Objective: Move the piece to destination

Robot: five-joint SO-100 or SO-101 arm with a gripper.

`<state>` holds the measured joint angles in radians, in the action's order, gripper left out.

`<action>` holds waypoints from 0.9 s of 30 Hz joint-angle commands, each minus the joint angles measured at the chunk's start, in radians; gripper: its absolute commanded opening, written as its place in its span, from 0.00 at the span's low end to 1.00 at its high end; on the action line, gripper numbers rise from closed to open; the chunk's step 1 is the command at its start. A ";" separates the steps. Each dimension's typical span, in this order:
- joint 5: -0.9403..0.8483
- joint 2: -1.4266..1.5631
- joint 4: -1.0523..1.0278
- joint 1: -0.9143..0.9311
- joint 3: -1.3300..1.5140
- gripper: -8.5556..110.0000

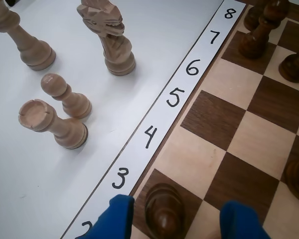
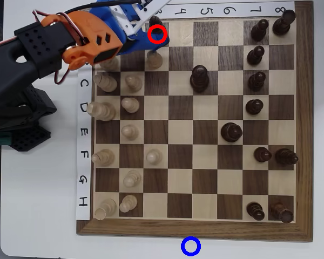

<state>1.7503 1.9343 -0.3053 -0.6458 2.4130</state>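
In the wrist view the tool (image 1: 178, 219) shows only as two blue fingertips (image 1: 114, 219) at the bottom edge, standing apart with the pawn (image 1: 163, 209) between them. The left tip is just beside the pawn; the right one is clear of it, so the jaws are apart and not clamped. The pawn's head is at the frame edge, and it stands on a dark square next to the paper strip (image 1: 154, 124) by the handwritten 3.

In the overhead view the tool (image 2: 151, 24) is mostly hidden under the orange wrist (image 2: 89, 38) and white linkage. The pawn (image 2: 153, 22) is visible as a dark shape at the upper edge of the red ring (image 2: 157, 34), mostly above it, on the top row of the board (image 2: 194, 226) in the column marked 3. The black arm (image 2: 21, 59) reaches in from the left edge, stretched low over the board's top left corner.

The blue ring (image 2: 190, 246) lies on the white desk (image 2: 43, 237) below the board's bottom frame, well apart from the pawn.

Beside the strip in the wrist view stand pale pieces off the board: a rook (image 1: 50, 122), a pale pawn (image 1: 65, 94), a knight (image 1: 107, 35) and one more piece (image 1: 20, 35), its top cut off.
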 commanded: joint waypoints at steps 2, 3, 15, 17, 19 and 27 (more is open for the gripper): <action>0.232 0.005 0.063 -0.051 -0.008 0.28; 0.233 0.003 0.066 -0.054 -0.008 0.28; 0.232 -0.012 0.077 -0.063 -0.014 0.28; 0.224 -0.012 0.075 -0.058 -0.014 0.28; 0.218 -0.012 0.075 -0.054 -0.011 0.28; 0.219 -0.008 0.078 -0.032 -0.005 0.24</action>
<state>1.7503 1.9175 -0.2915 -0.6872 2.4145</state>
